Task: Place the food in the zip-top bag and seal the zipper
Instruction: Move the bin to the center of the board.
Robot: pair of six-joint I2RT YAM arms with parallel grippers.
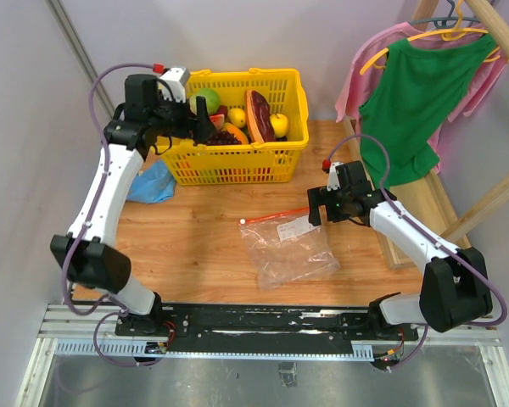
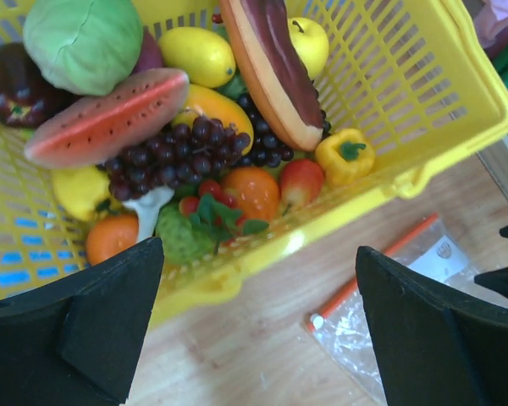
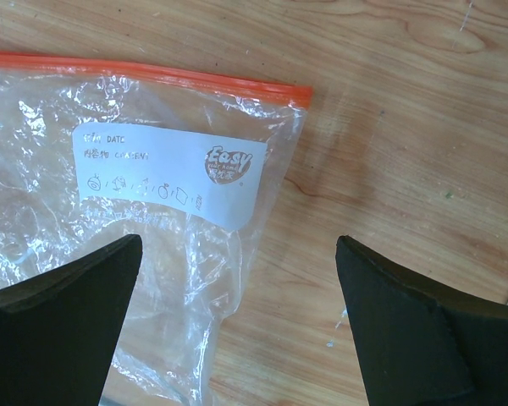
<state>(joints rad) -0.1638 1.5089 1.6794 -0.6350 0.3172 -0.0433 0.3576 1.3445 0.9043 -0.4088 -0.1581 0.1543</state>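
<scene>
The food lies in a yellow lattice basket [image 1: 237, 153] at the back of the table: a red watermelon slice [image 2: 110, 118], a yellow oval fruit [image 2: 196, 55] and a dark purple piece [image 2: 13, 85] among other toy produce. My left gripper [image 1: 202, 117] [image 2: 258, 254] hovers open over the basket's front rim [image 2: 237, 271], holding nothing. The clear zip-top bag [image 1: 290, 248] [image 3: 110, 211] lies flat on the wood, its red-orange zipper [image 1: 276, 217] [image 3: 152, 72] along the far edge, white slider [image 2: 317, 321] at its left end. My right gripper [image 1: 316, 208] [image 3: 237, 241] stands open above the bag's right edge.
A green cabbage [image 2: 85, 38], grapes [image 2: 173, 152] and a long brown piece [image 2: 271, 68] share the basket. A blue cloth [image 1: 153, 182] lies left of the basket. Green [image 1: 416, 102] and pink shirts hang on a wooden rack [image 1: 483, 203] at the right.
</scene>
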